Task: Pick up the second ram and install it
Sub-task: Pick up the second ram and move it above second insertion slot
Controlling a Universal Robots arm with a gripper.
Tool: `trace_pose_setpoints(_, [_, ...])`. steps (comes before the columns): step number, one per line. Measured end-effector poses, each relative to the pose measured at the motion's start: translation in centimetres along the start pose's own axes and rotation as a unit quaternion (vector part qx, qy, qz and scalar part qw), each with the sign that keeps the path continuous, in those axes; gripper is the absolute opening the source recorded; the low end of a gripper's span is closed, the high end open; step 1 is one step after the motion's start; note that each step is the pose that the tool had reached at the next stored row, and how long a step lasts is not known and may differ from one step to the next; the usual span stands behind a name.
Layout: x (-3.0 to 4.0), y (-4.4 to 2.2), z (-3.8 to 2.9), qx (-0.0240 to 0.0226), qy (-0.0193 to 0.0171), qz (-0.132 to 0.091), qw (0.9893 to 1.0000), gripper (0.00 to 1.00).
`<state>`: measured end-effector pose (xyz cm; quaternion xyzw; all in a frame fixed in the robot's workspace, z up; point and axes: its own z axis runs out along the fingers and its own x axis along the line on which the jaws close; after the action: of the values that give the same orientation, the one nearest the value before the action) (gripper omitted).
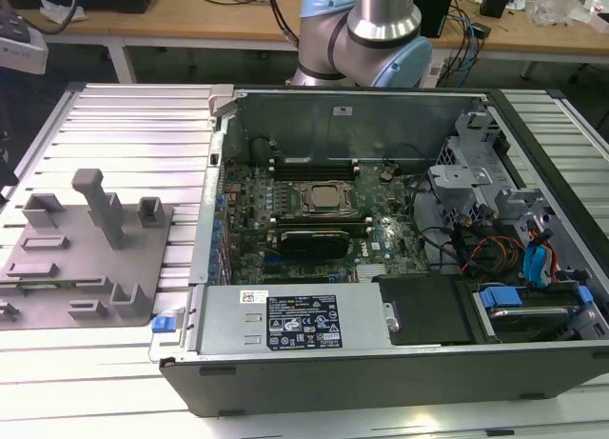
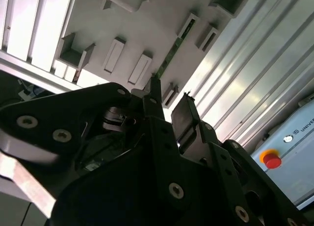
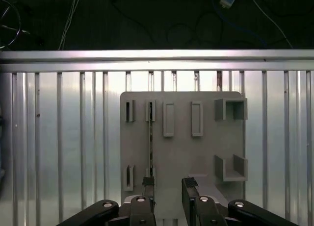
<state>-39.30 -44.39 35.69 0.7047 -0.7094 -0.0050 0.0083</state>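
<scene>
First wrist view: second ram stands edgewise in fixture plate slots, presumably for pinching; gripper hovers near, fingers spread, empty.

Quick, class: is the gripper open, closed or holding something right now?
Gripper: open, fingers apart, holding nothing. The second ram stands ungripped in the grey fixture plate.

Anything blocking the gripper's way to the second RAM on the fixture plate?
Nothing visible. The thin green memory stick stands on edge in the grey plastic fixture plate, with the open gripper facing it and nothing between them.
</scene>
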Motion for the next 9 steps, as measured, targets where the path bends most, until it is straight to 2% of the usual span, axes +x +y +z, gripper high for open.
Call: trace_pose_setpoints(9, [0.18, -0.02, 0.90, 0.0000, 0.0000, -0.001, 1.0000, 0.36])
